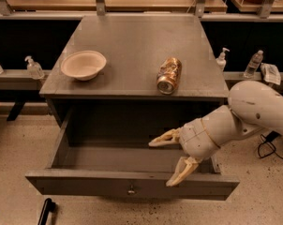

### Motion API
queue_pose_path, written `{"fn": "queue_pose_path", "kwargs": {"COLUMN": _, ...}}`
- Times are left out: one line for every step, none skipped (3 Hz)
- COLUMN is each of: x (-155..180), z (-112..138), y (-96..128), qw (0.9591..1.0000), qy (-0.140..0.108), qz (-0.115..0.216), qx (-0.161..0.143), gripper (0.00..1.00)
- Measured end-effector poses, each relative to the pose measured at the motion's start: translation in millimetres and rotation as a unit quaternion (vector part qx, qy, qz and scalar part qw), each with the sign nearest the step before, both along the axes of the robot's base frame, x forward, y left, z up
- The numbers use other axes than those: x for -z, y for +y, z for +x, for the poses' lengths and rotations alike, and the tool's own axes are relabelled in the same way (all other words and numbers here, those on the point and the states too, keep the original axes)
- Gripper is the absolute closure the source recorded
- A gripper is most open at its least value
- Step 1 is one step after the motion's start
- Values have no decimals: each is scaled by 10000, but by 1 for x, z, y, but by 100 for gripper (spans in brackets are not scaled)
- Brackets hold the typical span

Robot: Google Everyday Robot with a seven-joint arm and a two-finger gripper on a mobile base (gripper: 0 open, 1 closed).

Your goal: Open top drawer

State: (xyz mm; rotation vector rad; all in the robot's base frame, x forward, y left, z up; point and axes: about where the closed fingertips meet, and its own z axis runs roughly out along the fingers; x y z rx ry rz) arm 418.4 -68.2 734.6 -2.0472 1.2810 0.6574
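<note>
White arm (258,108) enters from the right edge, angled down-left; rounded wrist (203,136) bent toward view centre; gripper (160,164) low, right of centre, pointing left; tan fingers (164,138) spread wide apart, one upper, one lower

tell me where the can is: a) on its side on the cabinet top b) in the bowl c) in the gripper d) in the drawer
a: the can lies on its side on the cabinet top, right of the bowl; the gripper hangs open and empty over the front right of the pulled-out drawer.
</note>
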Motion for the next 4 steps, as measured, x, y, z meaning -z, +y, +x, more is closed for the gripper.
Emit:
{"fn": "queue_pose_path", "kwargs": {"x": -24, "z": 28, "y": -9, "qw": 9987, "qy": -107, "qz": 365, "qx": 330, "gripper": 26}}
{"fn": "queue_pose_path", "kwargs": {"x": -32, "z": 38, "y": -18, "qw": 9966, "qy": 1, "qz": 677, "qx": 472, "gripper": 7}}
{"fn": "queue_pose_path", "kwargs": {"x": -32, "z": 38, "y": -16, "qw": 9966, "qy": 3, "qz": 686, "qx": 457, "gripper": 0}}
{"fn": "queue_pose_path", "kwargs": {"x": -32, "z": 38, "y": -16, "qw": 9966, "qy": 3, "qz": 686, "qx": 457, "gripper": 0}}
